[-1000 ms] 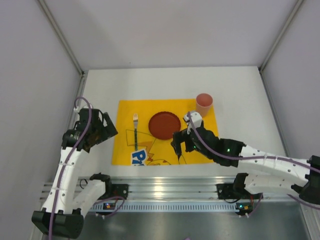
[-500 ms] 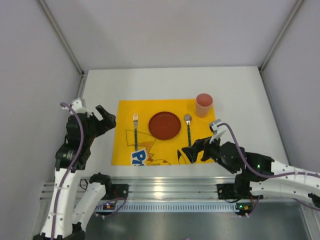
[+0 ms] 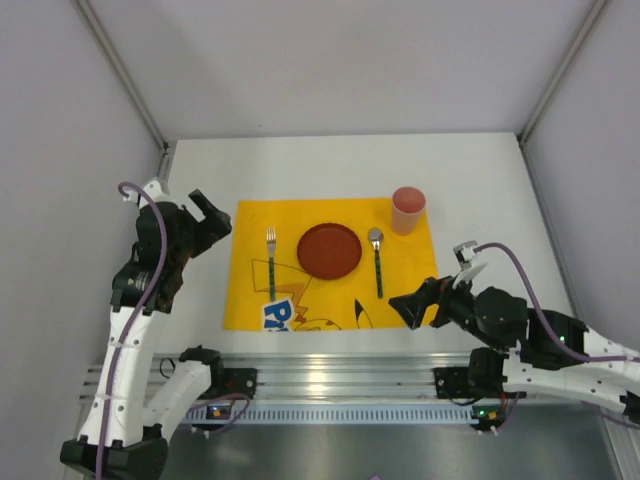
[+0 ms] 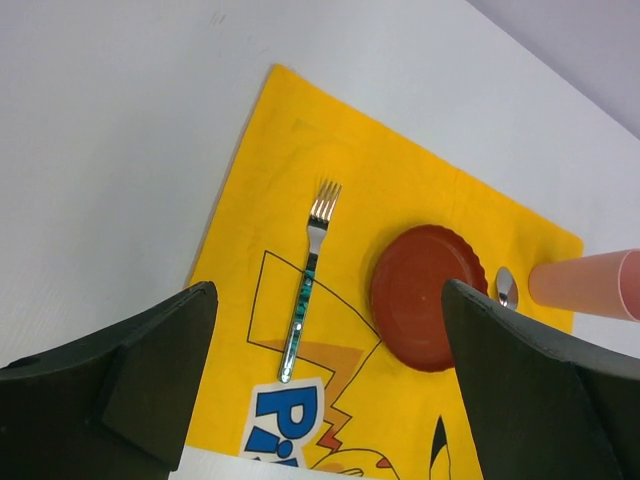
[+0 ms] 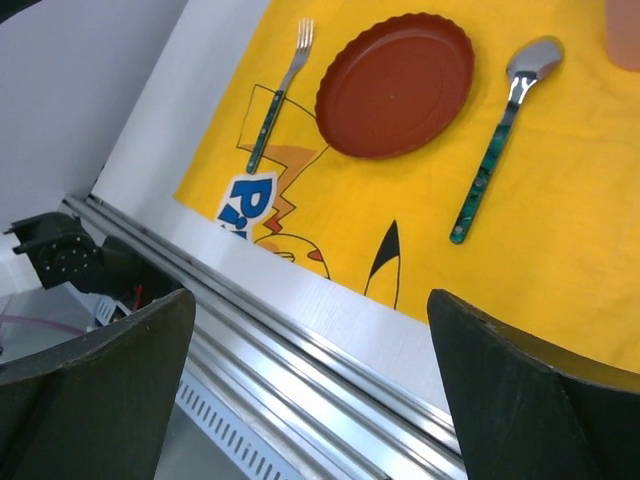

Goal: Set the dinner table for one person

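L gripper [image 3: 207,217] & R gripper [image 3: 410,306], both jaws wide, empty, flank yellow cartoon-print cloth placemat [image 3: 250,290] (green-handled fork [image 3: 271,262], round red plate [image 3: 329,250], green-handled spoon [image 3: 377,260], pink cup [image 3: 408,209]) mid large flat white rectangular dinner table [image 3: 480,190]: rigid, smooth, fixed, prob. no grip pt.

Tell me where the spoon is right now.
In the top view, the spoon lies on the yellow placemat, just right of the red plate and on the near side of the pink cup.

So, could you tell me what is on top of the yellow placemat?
A fork, a red plate, a spoon and a pink cup sit on it. The plate hides whatever print lies beneath it.
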Robot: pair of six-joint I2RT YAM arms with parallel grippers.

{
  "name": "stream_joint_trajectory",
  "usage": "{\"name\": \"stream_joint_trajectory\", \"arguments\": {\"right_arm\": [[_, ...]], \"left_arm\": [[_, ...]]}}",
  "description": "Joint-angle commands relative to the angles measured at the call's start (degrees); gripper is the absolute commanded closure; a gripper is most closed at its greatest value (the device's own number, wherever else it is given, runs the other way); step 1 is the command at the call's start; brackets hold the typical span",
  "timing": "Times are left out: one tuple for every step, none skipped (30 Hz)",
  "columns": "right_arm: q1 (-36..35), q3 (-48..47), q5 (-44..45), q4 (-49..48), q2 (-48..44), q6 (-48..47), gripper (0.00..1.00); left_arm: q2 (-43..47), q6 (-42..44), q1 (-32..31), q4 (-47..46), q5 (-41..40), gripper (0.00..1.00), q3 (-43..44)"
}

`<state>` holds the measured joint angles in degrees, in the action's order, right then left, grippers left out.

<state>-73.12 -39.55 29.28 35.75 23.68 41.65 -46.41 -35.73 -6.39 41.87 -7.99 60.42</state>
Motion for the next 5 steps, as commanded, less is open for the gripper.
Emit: {"name": "stream_joint_trajectory", "arguments": {"right_arm": [[-0.71, -5.27, 4.46, 8.44, -0.92, 0.53, 0.00], [-0.79, -5.71, 5.43, 9.68, -1.18, 1.50, 0.00], [-0.71, -6.76, 7.18, 11.17, -1.44, 4.64, 0.00], [-0.79, -7.12, 7.89, 13.88, -2.05, 6.58, 0.00], [-0.71, -7.29, 8.51, 14.96, -2.41, 8.43, 0.00]], "left_arm": [[-3.57, 3.64, 0.24, -5.65, 0.60, 0.01, -0.39], [-5.77, 3.99, 0.24, -6.27, 0.95, 0.01, 0.21], [-7.88, 3.74, 0.24, -6.27, 0.96, 0.01, 1.27], [-11.73, 3.38, 0.24, -7.05, -0.17, 0.01, 2.93], [-13.16, 3.82, 0.24, -8.54, -0.97, 0.01, 3.38]]}}
